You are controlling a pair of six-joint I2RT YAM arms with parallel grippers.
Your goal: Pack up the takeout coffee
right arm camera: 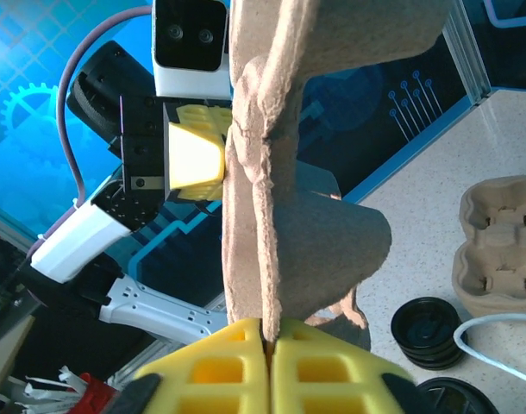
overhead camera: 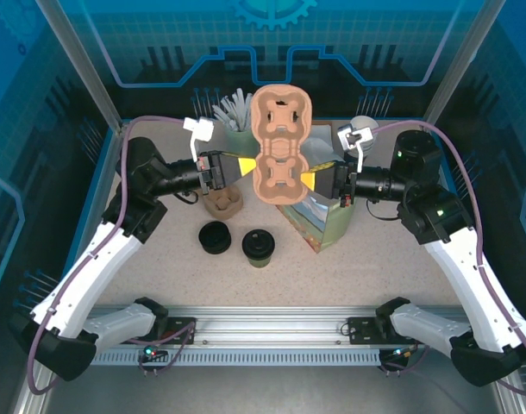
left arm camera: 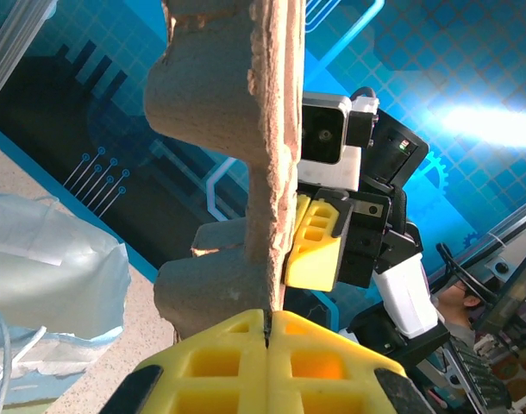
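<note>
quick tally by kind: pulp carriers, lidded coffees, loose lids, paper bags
pulp cup carriers: 2, the raised carrier and the flat carrier
takeout coffee: 1
loose black lids: 1 stack
paper bag: 1
total: 5, counting the stack as one

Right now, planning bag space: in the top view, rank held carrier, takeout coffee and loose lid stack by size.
Largest: held carrier, though raised nearer the camera.
Then: takeout coffee and loose lid stack, alike.
</note>
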